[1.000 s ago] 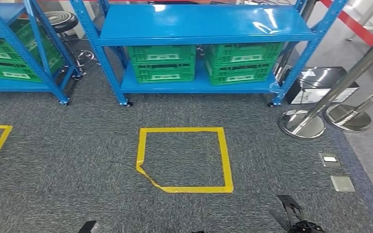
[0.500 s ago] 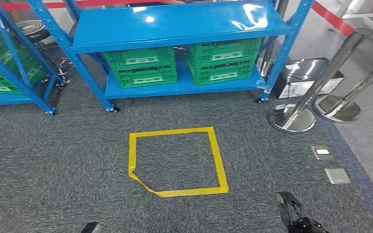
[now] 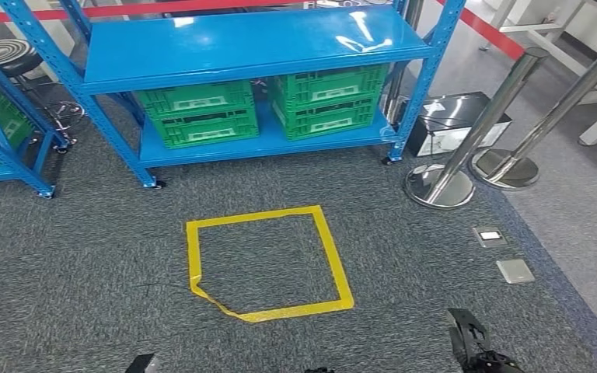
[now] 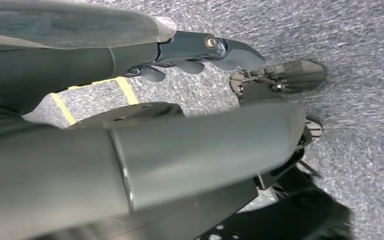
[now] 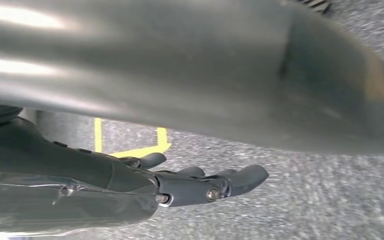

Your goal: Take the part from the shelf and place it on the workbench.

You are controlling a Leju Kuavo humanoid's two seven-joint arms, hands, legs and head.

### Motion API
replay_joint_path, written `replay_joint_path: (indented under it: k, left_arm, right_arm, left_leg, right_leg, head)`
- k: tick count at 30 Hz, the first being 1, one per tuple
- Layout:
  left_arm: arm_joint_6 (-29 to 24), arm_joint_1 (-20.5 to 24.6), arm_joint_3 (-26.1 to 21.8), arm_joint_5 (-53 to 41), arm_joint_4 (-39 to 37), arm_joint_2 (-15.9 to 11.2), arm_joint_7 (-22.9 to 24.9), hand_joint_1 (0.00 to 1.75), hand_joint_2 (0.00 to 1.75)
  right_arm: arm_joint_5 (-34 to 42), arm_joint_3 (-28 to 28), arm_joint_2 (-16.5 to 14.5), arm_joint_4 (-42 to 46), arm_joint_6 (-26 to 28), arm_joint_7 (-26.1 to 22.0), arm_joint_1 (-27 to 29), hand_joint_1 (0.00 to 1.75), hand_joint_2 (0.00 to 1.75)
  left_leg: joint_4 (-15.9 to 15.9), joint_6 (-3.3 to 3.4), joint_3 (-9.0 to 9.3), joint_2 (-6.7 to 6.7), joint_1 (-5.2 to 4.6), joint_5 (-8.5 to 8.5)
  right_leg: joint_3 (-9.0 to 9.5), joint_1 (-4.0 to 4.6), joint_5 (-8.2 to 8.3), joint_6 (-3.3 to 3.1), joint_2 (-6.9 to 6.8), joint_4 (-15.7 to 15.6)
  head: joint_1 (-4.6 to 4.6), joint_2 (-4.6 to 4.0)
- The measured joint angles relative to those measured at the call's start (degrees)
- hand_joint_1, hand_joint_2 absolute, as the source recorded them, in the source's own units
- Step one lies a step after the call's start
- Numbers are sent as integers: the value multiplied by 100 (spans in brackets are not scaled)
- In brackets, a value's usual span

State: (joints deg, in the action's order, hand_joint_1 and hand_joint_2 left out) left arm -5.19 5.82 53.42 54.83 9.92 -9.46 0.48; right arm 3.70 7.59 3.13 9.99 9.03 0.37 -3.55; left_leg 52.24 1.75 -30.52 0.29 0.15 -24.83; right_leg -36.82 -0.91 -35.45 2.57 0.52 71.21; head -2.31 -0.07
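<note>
Grey carpet (image 3: 85, 264) is bearing a yellow tape square (image 3: 268, 260); far off, a blue shelf (image 3: 241, 47) is holding green crates (image 3: 198, 113). Left hand (image 4: 200, 50) and right hand (image 5: 200, 182) are hanging with fingers straight, holding nothing.

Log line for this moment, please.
phase: facing shelf | left hand: empty, fingers apart | right hand: empty, fingers apart | crates on lower shelf | part: not identified

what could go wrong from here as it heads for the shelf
1. The steel stanchion bases stand close to the blue shelf's right post; drifting right risks a bump.
2. The yellow tape square has a lifted, crumpled corner that a foot might catch.
3. The green crates sit low under the top board, so reaching in may be awkward.
</note>
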Motion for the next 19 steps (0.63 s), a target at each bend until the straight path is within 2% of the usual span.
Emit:
replay_joint_path:
  k: [1, 3, 4, 5, 7, 9, 10, 14, 16, 18, 19]
  left_arm:
    - [-10, -1, 3, 0, 0, 11, 15, 0, 175]
    - [-19, 0, 8, -3, 0, 25, 30, 0, 175]
    - [-20, 2, 9, -5, 0, 26, 32, 0, 175]
    - [-22, 4, 9, -10, 0, 21, 33, 0, 175]
    - [-23, 3, 11, -19, 0, 4, 38, 0, 175]
    - [-23, 1, 15, -22, 0, -7, 42, 0, 175]
    - [-23, 1, 16, -23, 0, -7, 42, 0, 175]
    - [-23, 1, 19, -29, 0, -8, 42, 0, 175]
    - [-26, 1, 21, -44, 0, -9, 44, 0, 175]
    - [-48, 2, 36, -78, 0, -7, 64, 0, 87]
    - [-56, 2, 41, -90, 0, -7, 72, 0, 58]
  right_arm:
    - [-21, 2, 0, 0, 14, 38, 2, 0, 0]
    - [-55, 4, 0, 0, 43, 121, 0, 0, 0]
    - [-66, 5, 0, 0, 52, 151, -6, 0, 0]
    - [-72, 6, 0, 0, 55, 175, -11, 0, 0]
    - [-79, 6, -2, 0, 51, 209, -11, 0, 0]
    - [-81, 6, -4, 0, 47, 228, -1, 0, 0]
    - [-81, 6, -4, 0, 47, 231, 2, 0, 0]
    - [-88, 7, -3, 0, 48, 234, 2, 0, 0]
    - [-97, 7, -3, 0, 51, 243, 1, 0, 87]
    - [-108, 8, -3, 0, 55, 257, 0, 0, 175]
    - [-111, 8, -3, 0, 56, 261, 0, 0, 175]
  left_leg:
    - [7, -10, 12, 11, 4, -13]
    - [44, -55, 37, 16, 9, -53]
    - [86, -86, 35, 15, 0, -77]
    - [120, -112, 25, 13, -12, -97]
    - [172, -67, 0, 10, -45, -123]
    - [164, 16, 2, 11, -54, -119]
    - [154, 30, 7, 12, -51, -110]
    - [117, 5, 26, 13, -37, -92]
    - [100, -19, 29, 13, -34, -85]
    - [86, -63, 34, 13, -32, -86]
    - [84, -76, 35, 13, -32, -86]
  right_leg:
    - [59, -13, 147, 14, -6, -141]
    - [420, -40, 586, 36, -35, -913]
    - [593, -40, 739, 27, -44, -1290]
    - [697, -43, 815, 5, -48, -1527]
    - [736, -43, 821, -44, -35, -1651]
    - [729, -40, 824, -57, -24, -1653]
    - [729, -31, 823, -61, -21, -1654]
    - [733, -4, 812, -109, -22, -1650]
    - [732, 0, 806, -119, -23, -1649]
    - [731, 1, 801, -127, -24, -1647]
    - [731, 2, 800, -129, -24, -1646]
  head:
    - [-19, 0]
    - [-66, 0]
    - [-95, 0]
    - [-108, 0]
    - [-79, 0]
    - [3, 0]
    - [37, 0]
    - [113, 0]
    - [119, 0]
    - [120, 0]
    - [120, 0]
